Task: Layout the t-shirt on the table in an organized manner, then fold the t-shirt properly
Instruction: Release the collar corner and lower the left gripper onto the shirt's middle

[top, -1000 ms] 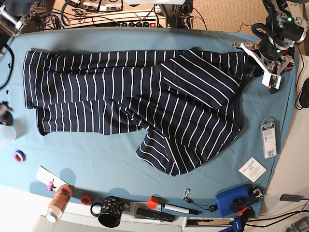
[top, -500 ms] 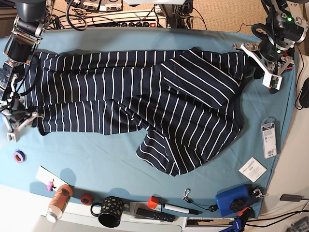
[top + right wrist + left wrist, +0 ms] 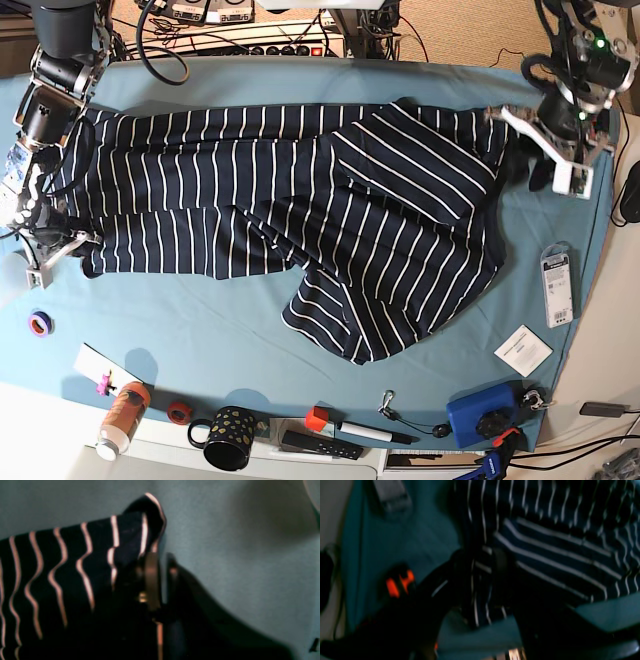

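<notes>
My right gripper [image 3: 160, 580]: at the left edge of the base view, lower left corner of the shirt; in the wrist view its fingers are nearly closed, pinching a fold of striped cloth that peaks above them.
My left gripper [image 3: 492, 580]: at the upper right of the base view; the wrist view is dark and blurred, but striped fabric lies below my fingers, which are part open and empty.
T-shirt [image 3: 290, 210]: navy with thin white stripes, lying across the upper middle of the table [image 3: 200, 330], from my right gripper at the left to my left gripper at the right.
Shirt's lie: the left half is fairly flat; right of centre a panel with slanted stripes is folded over the body, and a flap [image 3: 335, 315] sticks out toward the bottom of the frame.
Clutter: a black mug [image 3: 228, 437], a marker [image 3: 365, 432], a blue box [image 3: 483, 415] and small cards sit along the bottom and right edges, well apart from the shirt.
Progress: I judge the task early, in the laying-out stage, with only one end gripped.
Left to do: pull the shirt taut, open the folded-over panel, smooth it, then do every fold.
</notes>
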You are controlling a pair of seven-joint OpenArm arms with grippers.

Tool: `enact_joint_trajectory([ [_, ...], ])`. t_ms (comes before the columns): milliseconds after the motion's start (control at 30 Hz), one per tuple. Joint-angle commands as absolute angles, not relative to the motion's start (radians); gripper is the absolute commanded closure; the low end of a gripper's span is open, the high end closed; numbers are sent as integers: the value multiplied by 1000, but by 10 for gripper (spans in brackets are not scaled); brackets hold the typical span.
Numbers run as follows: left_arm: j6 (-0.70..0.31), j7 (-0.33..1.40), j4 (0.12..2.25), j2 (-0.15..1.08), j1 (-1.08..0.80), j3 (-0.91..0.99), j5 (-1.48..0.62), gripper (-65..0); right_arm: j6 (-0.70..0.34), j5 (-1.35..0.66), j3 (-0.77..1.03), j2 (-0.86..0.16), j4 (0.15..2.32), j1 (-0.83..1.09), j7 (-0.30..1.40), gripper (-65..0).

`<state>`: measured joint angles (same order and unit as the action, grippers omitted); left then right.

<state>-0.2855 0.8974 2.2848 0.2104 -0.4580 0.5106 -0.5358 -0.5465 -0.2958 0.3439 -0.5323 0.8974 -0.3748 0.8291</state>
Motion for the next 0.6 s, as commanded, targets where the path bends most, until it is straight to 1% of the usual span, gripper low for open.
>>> enact_joint_trajectory([
  [0,-289,871,2288,219,-437,513,-547,-175,-539,-286,347,-559,914,-402,808,0],
  [67,-302,870,2255,219,-391,513,-552,-160,-511,-245,347,-560,914,-402,807,0],
  [133,-366,856,2207,219,-343,510,-563,-154,-486,-218,347,-560,914,-402,791,0],
  [267,-468,818,2087,219,-239,444,-561,-155,-480,-212,347,-560,914,-402,755,0],
  [333,-497,754,2022,220,-190,385,-525,-155,-480,-212,347,-559,914,-402,748,0],
  [400,-498,675,1964,220,-141,315,-439,-155,-480,-212,347,-560,914,-402,748,0],
  [467,-487,643,1924,219,-91,242,-348,-155,-483,-212,347,-560,914,-402,764,0],
  [567,-415,627,1903,219,-27,154,-243,-155,-530,-213,347,-561,916,-402,816,0],
])
